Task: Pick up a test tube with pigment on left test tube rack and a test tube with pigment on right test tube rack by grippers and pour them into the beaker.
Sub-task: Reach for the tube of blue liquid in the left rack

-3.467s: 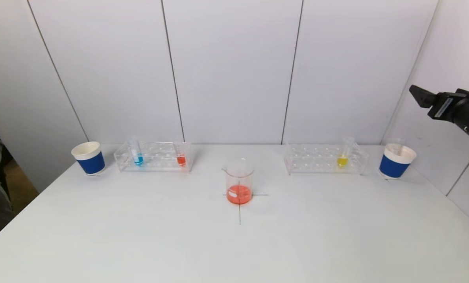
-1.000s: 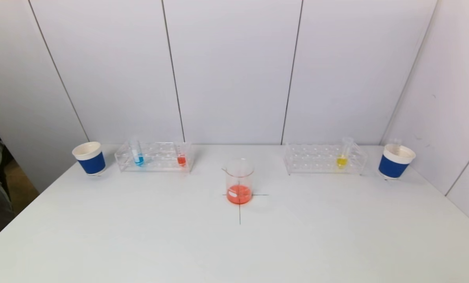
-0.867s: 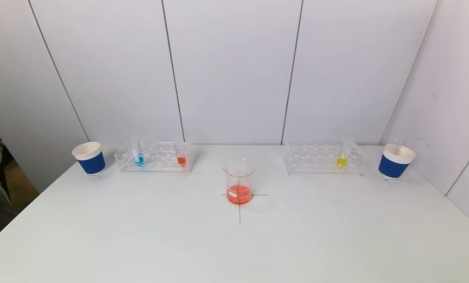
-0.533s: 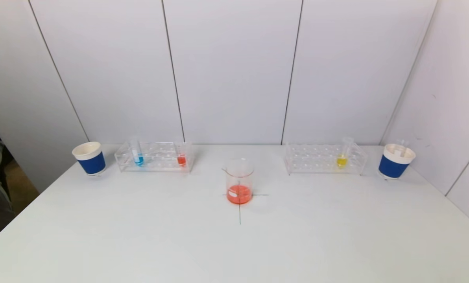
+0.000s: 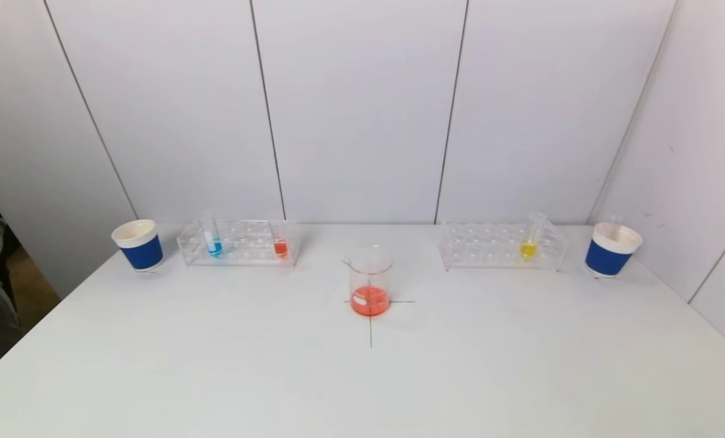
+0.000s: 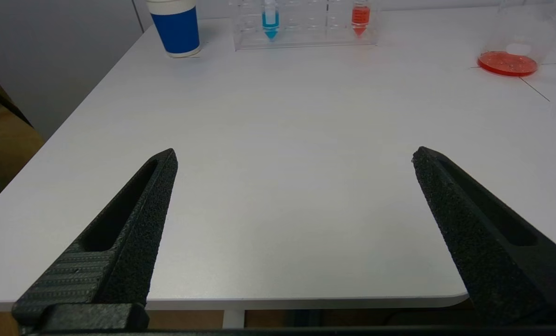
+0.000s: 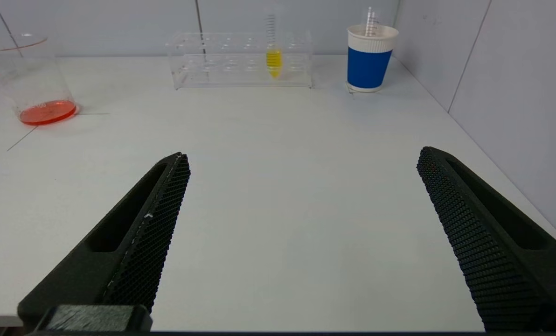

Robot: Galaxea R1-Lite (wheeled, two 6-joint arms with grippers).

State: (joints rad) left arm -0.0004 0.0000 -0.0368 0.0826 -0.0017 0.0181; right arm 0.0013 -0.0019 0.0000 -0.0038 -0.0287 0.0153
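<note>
The left clear rack (image 5: 239,243) holds a tube with blue pigment (image 5: 213,242) and a tube with red pigment (image 5: 280,243). In the right clear rack (image 5: 502,246) stands a tube with yellow pigment (image 5: 530,243). A glass beaker (image 5: 370,281) with orange-red liquid sits mid-table on a cross mark. Neither arm shows in the head view. My left gripper (image 6: 294,156) hangs open and empty at the table's near edge, far from the blue tube (image 6: 269,21) and red tube (image 6: 360,17). Over the near table my right gripper (image 7: 301,156) is also open and empty, far from the yellow tube (image 7: 273,58).
A blue-and-white paper cup (image 5: 137,244) stands left of the left rack. Another such cup (image 5: 612,249), right of the right rack, holds an empty clear tube (image 7: 370,21). Wall panels close off the back and the right side.
The right arm, raised at the right edge 3.5 seconds ago, has left the head view. Over the last second nothing on the table has moved.
</note>
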